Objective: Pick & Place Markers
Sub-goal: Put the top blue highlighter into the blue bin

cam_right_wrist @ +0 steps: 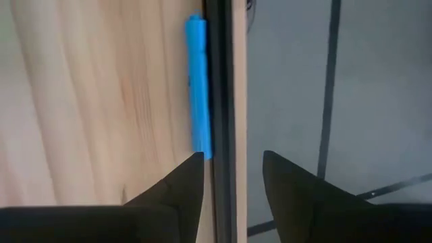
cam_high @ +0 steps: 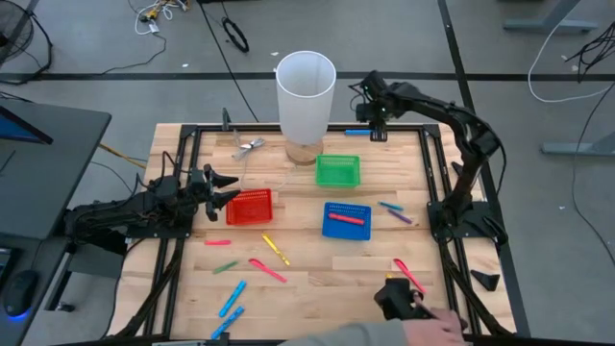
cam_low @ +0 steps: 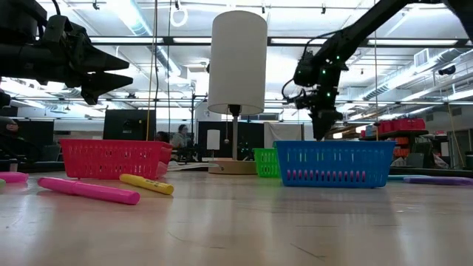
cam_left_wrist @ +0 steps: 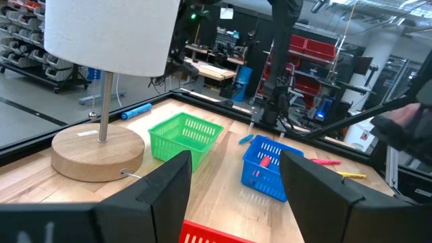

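Along the bottom of the overhead frame, markers (cam_high: 267,270) lie scattered on the wooden table (cam_high: 307,274), beside a person's hand (cam_high: 434,329). Mid-left, the left gripper (cam_high: 229,188) hangs parted, empty, over the red basket (cam_high: 251,208). Top right, the right gripper (cam_high: 360,123) spreads above a blue marker (cam_right_wrist: 198,88) by the black frame; grey floor beyond.

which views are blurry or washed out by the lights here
Low view: ceiling strip lights behind leave both arms dark against the glare; the near table is soft, the pink marker fairly clear. Right wrist view: the blue marker and the wood are blurred. High view: evenly lit, sharp.
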Controlling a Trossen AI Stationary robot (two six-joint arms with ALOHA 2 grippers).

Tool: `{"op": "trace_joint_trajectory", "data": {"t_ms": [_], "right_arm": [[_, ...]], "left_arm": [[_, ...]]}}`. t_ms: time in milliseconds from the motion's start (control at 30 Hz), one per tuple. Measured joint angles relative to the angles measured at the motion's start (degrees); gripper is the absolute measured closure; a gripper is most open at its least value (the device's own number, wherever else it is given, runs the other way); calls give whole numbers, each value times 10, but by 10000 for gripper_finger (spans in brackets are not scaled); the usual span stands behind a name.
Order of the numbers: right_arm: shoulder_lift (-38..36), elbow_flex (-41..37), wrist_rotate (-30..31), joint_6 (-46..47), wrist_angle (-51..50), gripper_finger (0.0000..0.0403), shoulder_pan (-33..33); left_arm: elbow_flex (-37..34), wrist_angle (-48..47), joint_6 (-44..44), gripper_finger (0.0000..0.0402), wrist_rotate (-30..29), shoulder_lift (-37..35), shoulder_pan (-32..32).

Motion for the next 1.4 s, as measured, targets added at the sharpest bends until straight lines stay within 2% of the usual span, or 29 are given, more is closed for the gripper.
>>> {"op": "trace_joint_trajectory", "data": {"t_ms": [533, 1400], "right_arm": [[88, 0, -41, 5, 15, 248, -2], [136, 0, -43, -6, 57, 248, -6]], "left_arm": [[0, 0, 0, 170, 0, 0, 0], [0, 0, 0, 170, 0, 0, 0]]}}
